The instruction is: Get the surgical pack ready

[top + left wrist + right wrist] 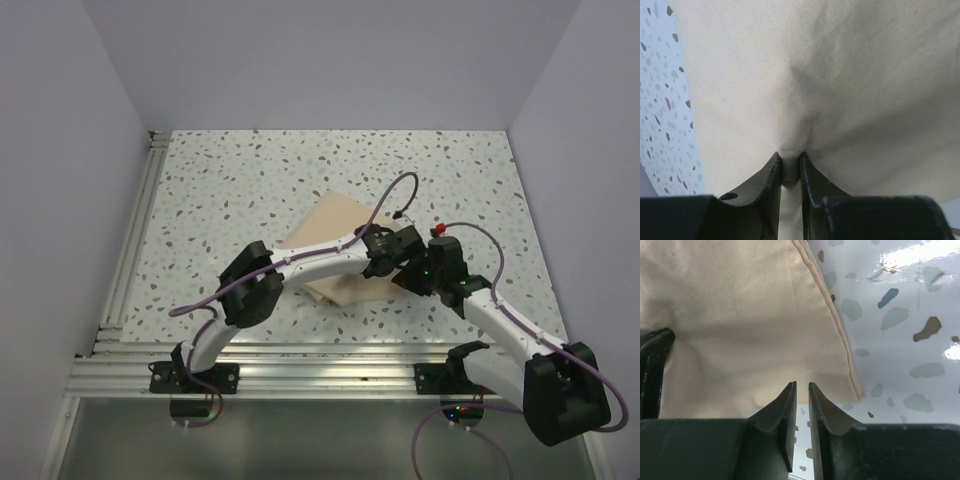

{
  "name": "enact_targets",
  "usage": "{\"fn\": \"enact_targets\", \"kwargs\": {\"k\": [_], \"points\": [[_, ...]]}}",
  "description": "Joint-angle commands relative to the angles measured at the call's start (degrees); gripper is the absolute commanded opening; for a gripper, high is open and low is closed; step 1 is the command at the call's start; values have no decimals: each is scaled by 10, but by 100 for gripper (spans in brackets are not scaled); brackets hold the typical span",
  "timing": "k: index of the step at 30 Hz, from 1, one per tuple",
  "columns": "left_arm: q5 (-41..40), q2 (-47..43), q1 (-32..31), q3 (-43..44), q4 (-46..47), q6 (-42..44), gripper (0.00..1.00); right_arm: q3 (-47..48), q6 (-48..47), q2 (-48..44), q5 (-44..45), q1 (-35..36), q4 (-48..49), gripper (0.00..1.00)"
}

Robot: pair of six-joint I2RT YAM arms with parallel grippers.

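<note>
Left pincer (790, 158) pinching tan cloth (840, 75), speckled table (665, 125)

A tan rectangular cloth bundle (335, 220) lies flat on the speckled white surface (250, 170), near its middle and turned at an angle to its edges. Stacked hemmed edges of its folded layers show along one side. The left gripper (791, 161) pinches up a small ridge of its fabric.

The arms (320, 262) cover the tan bundle's (335, 215) middle and right side; its contents lie hidden inside.
</note>
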Motion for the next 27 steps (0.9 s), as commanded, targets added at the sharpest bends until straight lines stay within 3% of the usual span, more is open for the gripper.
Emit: {"fn": "enact_targets", "kwargs": {"k": [1,5,17,24,27], "points": [[-30,-27,-10,57,-54,12,0,-27,-6,6,-38,0,87,22],[-47,-23,-16,90,-99,4,0,-52,3,7,-38,0,142,26],[-72,-45,-25,136,-135,-8,0,-54,35,85,-38,6,264,22],[-81,-41,-26,182,-149,-1,0,-49,65,122,32,92,321,22],[-82,-44,-26,191,-155,-1,0,-69,86,141,41,95,386,21]]}}
